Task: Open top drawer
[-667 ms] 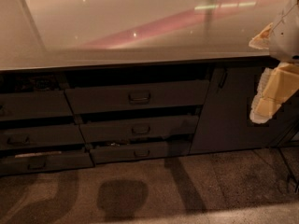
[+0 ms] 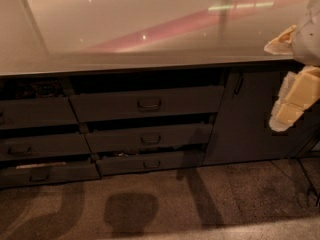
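The top drawer [image 2: 110,105] is the widest dark-grey front under the counter, with a small loop handle [image 2: 149,104] at its centre. A dark gap runs along above its front. My gripper [image 2: 274,86] hangs at the right edge of the view, in front of the cabinet door and well to the right of the drawer handle. Its two cream fingers [image 2: 295,96] are spread apart with nothing between them. It touches no drawer.
Two slimmer drawers [image 2: 150,139] sit below the top one, and another stack of drawers [image 2: 40,144] lies to the left. A tall dark cabinet door [image 2: 245,119] stands at the right. A pale glossy countertop [image 2: 125,29] spans above; speckled floor [image 2: 200,204] lies below.
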`<state>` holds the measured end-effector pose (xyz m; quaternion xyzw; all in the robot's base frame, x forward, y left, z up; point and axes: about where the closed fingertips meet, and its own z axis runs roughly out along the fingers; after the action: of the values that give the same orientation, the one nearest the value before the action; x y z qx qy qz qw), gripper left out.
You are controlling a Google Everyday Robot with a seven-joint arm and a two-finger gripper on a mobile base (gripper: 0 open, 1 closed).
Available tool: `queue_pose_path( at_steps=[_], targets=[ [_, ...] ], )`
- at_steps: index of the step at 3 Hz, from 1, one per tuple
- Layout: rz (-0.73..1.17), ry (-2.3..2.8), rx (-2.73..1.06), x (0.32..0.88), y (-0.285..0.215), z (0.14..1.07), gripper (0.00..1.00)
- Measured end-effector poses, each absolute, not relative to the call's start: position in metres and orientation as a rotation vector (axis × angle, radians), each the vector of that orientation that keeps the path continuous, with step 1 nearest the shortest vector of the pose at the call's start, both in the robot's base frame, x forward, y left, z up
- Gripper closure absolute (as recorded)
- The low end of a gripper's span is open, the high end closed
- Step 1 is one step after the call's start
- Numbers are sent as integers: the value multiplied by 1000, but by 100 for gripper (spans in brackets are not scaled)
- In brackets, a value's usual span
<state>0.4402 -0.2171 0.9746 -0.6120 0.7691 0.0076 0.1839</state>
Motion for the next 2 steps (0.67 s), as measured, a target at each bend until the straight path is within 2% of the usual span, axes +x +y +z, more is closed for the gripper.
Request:
queue_pose_path(
  at_steps=[1, 2],
  targets=[
    [242, 2041, -1730, 445, -223, 970, 0],
    [341, 1985, -1729, 447, -218, 972, 0]
  ],
)
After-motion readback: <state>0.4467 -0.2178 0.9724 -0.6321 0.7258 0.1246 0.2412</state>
